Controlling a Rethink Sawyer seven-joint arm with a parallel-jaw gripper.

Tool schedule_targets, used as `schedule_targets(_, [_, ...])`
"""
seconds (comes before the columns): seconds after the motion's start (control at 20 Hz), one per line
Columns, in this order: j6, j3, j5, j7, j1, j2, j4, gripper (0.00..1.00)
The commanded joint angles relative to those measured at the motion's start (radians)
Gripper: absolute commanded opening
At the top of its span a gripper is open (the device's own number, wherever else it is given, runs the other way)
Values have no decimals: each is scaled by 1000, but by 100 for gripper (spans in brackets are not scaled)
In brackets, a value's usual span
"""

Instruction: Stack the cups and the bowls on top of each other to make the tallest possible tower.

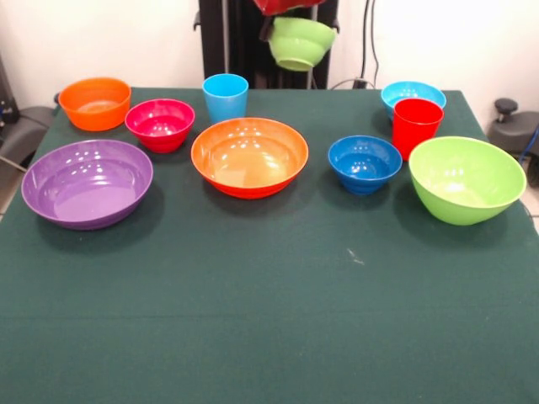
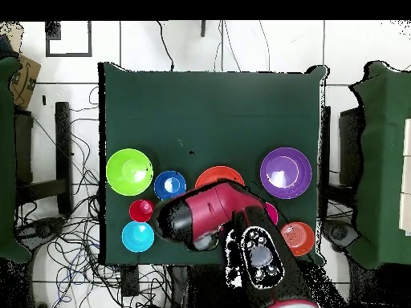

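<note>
I hold the small lime green bowl [image 1: 301,42] in the pincer [image 1: 290,10], lifted clear of the worktop [image 1: 269,320] at 12 o'clock in the front view. The pincer body is cut off by the frame edge, so I cannot read the finger spacing; since the bowl hangs in the air, tilted, I judge the pincer closed on its rim. In the overhead view the arm [image 2: 213,212] covers the bowl entirely.

No tower exists yet. Every other piece sits singly on the worktop in a loose row, none nested:
- large purple bowl [image 1: 87,183] at 9 o'clock
- small orange bowl [image 1: 94,103] and magenta-red bowl [image 1: 160,124] at 10 to 11 o'clock
- light blue cup [image 1: 225,96] just behind the large orange bowl [image 1: 249,156], centre
- dark blue bowl [image 1: 364,163] right of centre
- red cup [image 1: 416,126] standing in front of the light blue bowl [image 1: 412,94] at 1 to 2 o'clock
- large lime green bowl [image 1: 466,178] at 3 o'clock

I judge the task at its first step. The wide bowls make the stable base, so the carried bowl should go down into one of them. The lift height is there to clear the cups during travel. Risk: the tilted bowl may slip from a rim grip
</note>
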Motion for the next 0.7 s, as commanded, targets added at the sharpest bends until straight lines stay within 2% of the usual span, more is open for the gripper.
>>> schedule_targets(0.05, [398,185,-15,-475,-5,120,-226,0])
schedule_targets(0.25, [531,225,-41,-521,-12,170,-291,0])
schedule_targets(0.45, [517,264,-31,-543,-53,172,-298,0])
schedule_targets(0.7, [643,315,-26,-635,-114,161,-319,0])
